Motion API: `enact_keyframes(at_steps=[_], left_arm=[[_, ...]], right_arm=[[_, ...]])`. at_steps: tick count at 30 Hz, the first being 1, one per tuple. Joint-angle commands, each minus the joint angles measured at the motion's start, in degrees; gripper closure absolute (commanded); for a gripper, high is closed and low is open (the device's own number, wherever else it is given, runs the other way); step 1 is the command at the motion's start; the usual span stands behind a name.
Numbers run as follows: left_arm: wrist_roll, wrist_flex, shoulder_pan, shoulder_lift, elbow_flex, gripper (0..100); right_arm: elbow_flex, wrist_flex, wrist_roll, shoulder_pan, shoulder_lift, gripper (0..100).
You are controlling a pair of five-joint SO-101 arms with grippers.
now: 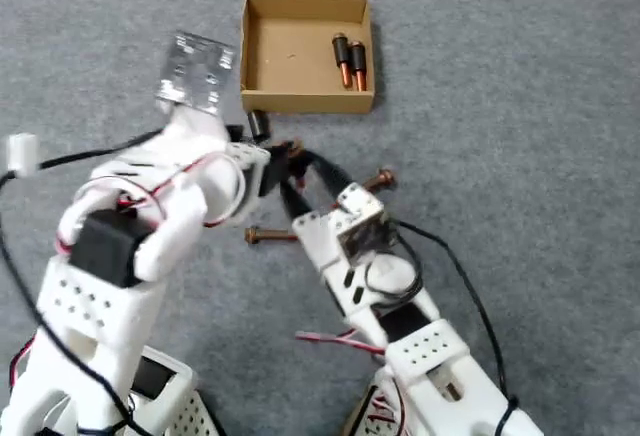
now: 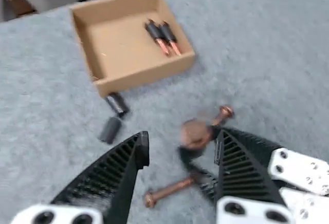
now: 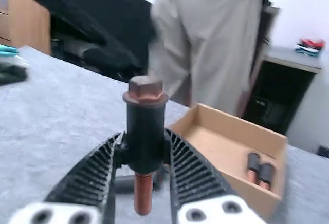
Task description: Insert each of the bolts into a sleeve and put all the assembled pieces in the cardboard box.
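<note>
My right gripper (image 3: 145, 144) is shut on a black sleeve (image 3: 146, 131) with a copper bolt (image 3: 145, 90) pushed through it, held upright above the table. My left gripper (image 2: 180, 157) stands open close in front of that piece (image 2: 195, 131), its fingers on either side of it and not touching. The cardboard box (image 1: 262, 96) at the table's far middle holds two assembled pieces (image 1: 349, 60). Two loose bolts lie on the grey cloth, one (image 1: 270, 236) near the arms and one (image 1: 381, 179) farther right. Two empty sleeves (image 2: 117, 103) (image 2: 110, 129) lie just in front of the box.
A grey cloth (image 1: 520, 136) covers the whole table. A shiny square plate (image 1: 198, 71) sits on my left arm's wrist. A person's legs (image 3: 216, 39) stand behind the table. Cables (image 1: 450, 266) trail off both arms.
</note>
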Motion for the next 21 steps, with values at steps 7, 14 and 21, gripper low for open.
enact_keyframes(at_steps=[7,14,21], left_arm=[[-0.1,8.7,-10.6,-2.4,-6.8,98],[-0.8,12.4,-14.4,-14.0,-1.2,98],[-5.9,12.4,-24.2,-29.2,11.1,98]], right_arm=[[-19.9,16.1,-7.4,8.0,-0.9,99.8],[-25.1,16.4,-7.4,8.1,6.1,99.8],[-39.3,16.1,-7.4,10.9,27.3,99.8]])
